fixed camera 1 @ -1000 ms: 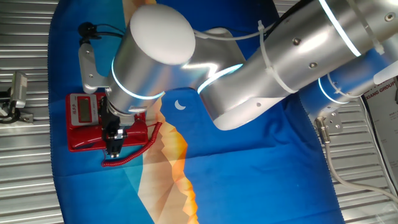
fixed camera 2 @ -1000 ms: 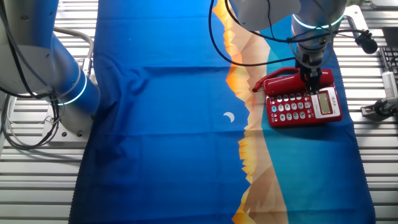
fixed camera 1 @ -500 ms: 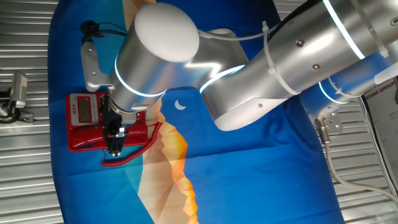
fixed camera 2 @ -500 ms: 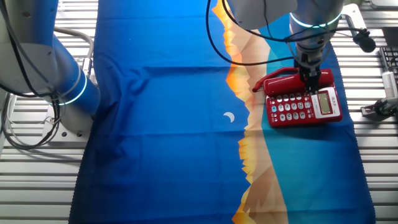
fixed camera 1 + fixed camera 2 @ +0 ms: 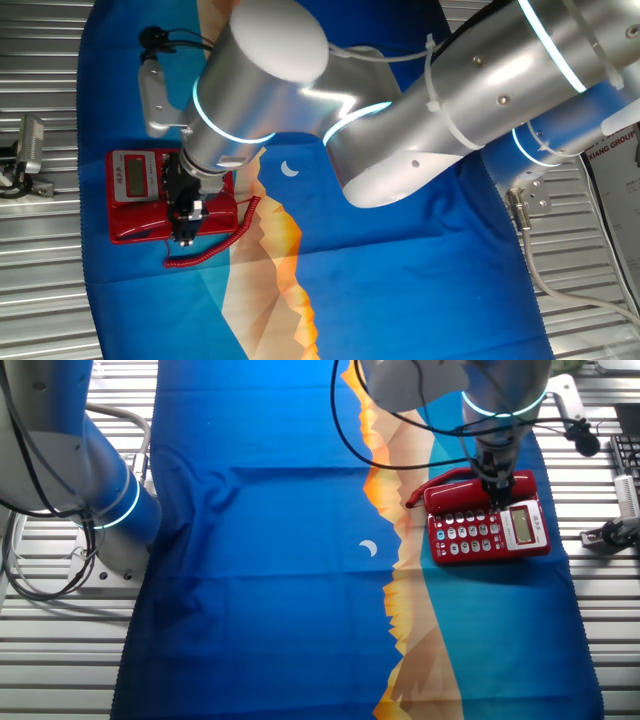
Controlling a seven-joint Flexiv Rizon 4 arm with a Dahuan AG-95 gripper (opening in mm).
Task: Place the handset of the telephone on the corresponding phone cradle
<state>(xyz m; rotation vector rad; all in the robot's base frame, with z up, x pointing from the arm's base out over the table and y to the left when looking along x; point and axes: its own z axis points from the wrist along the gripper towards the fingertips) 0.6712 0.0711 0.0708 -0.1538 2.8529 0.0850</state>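
Robotics lab, test station.
Bench of ribbed aluminium slats, draped with a blue-and-orange printed cloth; large silver robot arm with lit joint rings; loose cables; clamp hardware at bench edge.

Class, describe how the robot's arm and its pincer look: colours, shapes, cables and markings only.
The arm is made of thick silver-grey cylinders with a rounded white cap and glowing pale-blue rings at the joints. Black cables loop beside it. The pincer is small, dark and narrow.
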